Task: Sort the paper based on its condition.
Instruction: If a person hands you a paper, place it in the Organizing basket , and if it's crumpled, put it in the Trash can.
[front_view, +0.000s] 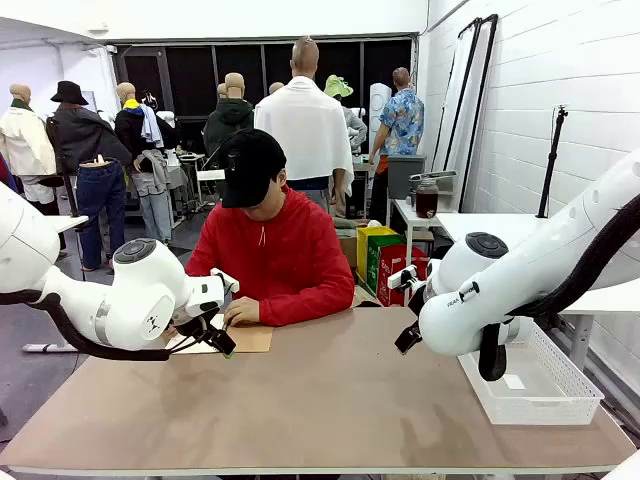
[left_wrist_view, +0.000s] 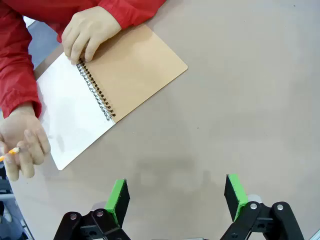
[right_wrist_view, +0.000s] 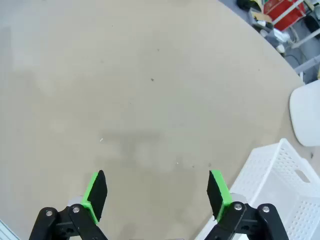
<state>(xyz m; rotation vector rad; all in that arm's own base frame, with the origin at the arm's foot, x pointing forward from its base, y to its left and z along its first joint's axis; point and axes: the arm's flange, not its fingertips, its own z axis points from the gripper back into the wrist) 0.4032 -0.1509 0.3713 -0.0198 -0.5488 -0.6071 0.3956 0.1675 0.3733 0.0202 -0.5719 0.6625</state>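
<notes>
**While the paper lay bound, both claws hung apart**

Because the only paper (left_wrist_view: 72, 117) I could see was a thin plain white page in the open spiral-bound notebook with the brown kraft cover (left_wrist_view: 135, 70), I had nothing loose to take. The notebook lay at the far edge of the tan table (front_view: 330, 400), on my left half, before the person in the red hooded top. My left claw (left_wrist_view: 176, 187) hung over bare table near the notebook, green pads wide apart and empty. My right claw (right_wrist_view: 156, 182) hung apart and empty too, beside the white rectangular mesh basket (right_wrist_view: 280, 170).

One of the person's hands (left_wrist_view: 87, 32) pressed on the wire coil (left_wrist_view: 95, 90). The other hand (left_wrist_view: 22, 137), holding an orange pencil (left_wrist_view: 10, 151), rested at the page's outer edge. Reaching in could have struck those fingers, or pinched the cover instead. A thin sheet lying flat offers pads little to bite, so scraping might have creased a smooth page and spoiled the sort.

That page lay flat, face up, its bound edge along the coil, which slanted from the person's hand toward my left claw. Its free edge was turned away from the cover. I could not tell its long axis, because a red sleeve hid one corner.
</notes>
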